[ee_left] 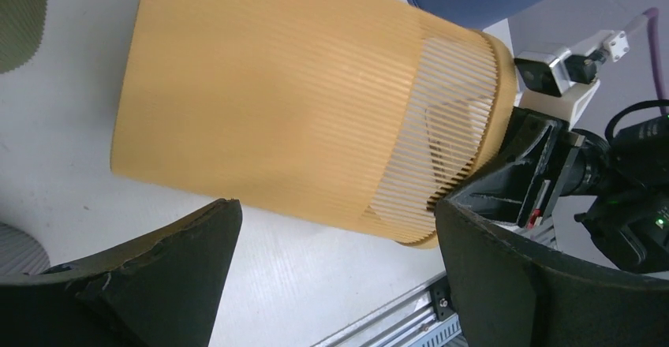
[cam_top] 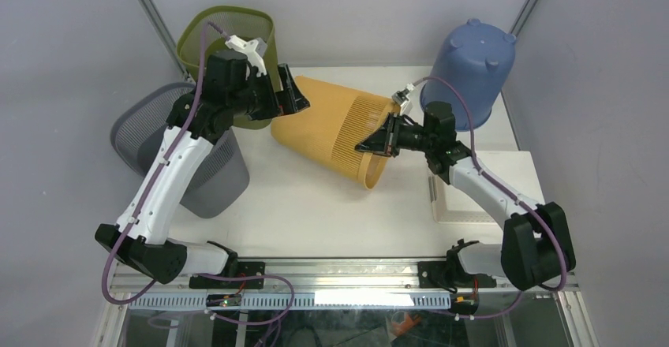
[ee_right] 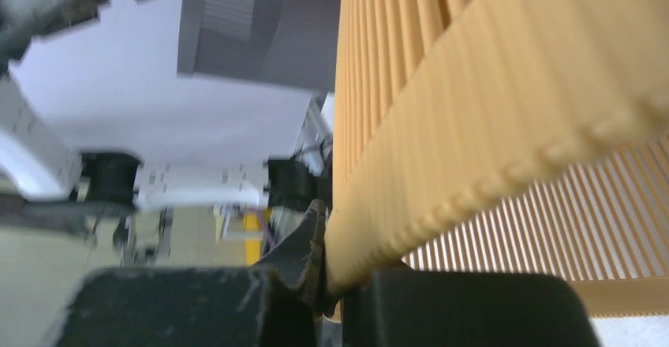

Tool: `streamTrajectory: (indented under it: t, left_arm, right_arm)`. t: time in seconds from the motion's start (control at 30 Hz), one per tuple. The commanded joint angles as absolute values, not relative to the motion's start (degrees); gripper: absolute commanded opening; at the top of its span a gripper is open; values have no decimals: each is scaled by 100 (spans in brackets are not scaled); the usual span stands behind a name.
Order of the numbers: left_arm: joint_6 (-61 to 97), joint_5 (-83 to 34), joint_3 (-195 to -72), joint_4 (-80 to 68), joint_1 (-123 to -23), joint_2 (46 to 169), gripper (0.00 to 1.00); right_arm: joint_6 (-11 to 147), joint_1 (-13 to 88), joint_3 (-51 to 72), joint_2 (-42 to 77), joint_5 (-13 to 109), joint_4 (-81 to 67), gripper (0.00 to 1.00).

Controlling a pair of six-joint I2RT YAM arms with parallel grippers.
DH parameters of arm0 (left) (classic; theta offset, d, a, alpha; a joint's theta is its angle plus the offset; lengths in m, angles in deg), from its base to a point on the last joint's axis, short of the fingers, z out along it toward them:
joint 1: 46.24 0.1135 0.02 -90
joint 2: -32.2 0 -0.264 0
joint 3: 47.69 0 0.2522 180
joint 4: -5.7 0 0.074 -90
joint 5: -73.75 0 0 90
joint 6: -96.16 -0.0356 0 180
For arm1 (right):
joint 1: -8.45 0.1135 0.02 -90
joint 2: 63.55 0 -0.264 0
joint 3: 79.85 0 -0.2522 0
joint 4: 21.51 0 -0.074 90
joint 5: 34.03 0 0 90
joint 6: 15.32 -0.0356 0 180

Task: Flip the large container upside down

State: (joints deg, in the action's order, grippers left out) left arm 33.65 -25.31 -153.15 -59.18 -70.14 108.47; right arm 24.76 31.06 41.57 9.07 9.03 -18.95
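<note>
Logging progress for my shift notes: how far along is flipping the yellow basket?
Done: the yellow basket is tilted on its side, mouth toward the right arm. In hand: the right gripper pinches its rim; the left gripper is open by its base. Remaining: rotating it mouth-down onto the table.

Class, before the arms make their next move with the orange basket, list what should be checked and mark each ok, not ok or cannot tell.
1. Right end effector shut on the orange basket rim: ok.
2. Left end effector holding the basket: not ok; it is open, near the closed end.
3. Basket upside down: not ok; it is tipped on its side.
4. Bare table in front for setting it down: ok.
5. Left end effector clear of the green bin behind it: cannot tell.
</note>
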Motion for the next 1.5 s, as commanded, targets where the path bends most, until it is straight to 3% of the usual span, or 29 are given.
streamTrajectory:
  t: [0.0, 0.2, 0.37, 0.53, 0.73, 1.03, 1.27, 1.47]
  left_arm:
    - [3415, -2348, -15755, -5947, -6953, 10807, 99]
    - [3394, -2252, -16036, -5848, -6948, 10856, 99]
    - [3367, -2311, -15879, -5851, -6948, 10872, 99]
    - [3303, -2289, -15684, -5884, -6942, 10827, 99]
    - [3178, -2055, -15646, -6035, -6928, 10834, 99]
    - [3130, -1709, -15110, -6001, -6701, 10884, 99]
    - [3144, -1642, -14899, -5985, -6329, 10874, 99]
    - [3234, -2040, -14405, -5700, -5891, 10845, 99]
  right_arm:
    - [3224, 3038, 3643, 1198, -1538, -1627, 0]
    - [2831, 2958, 3385, 1280, -2016, -2331, 0]
    - [4451, 2905, 2646, 1749, -1445, 228, 3]
    - [5727, 2892, 1773, 2151, 544, 2624, 37]
    - [5340, 2893, 1683, 1384, 1944, 2853, 63]
    - [4526, 3393, 1713, 605, 3577, 2994, 62]
    - [4313, 4203, 1017, 878, 4884, 3255, 63]
    - [4137, 4813, 13, 1570, 6328, 4030, 55]
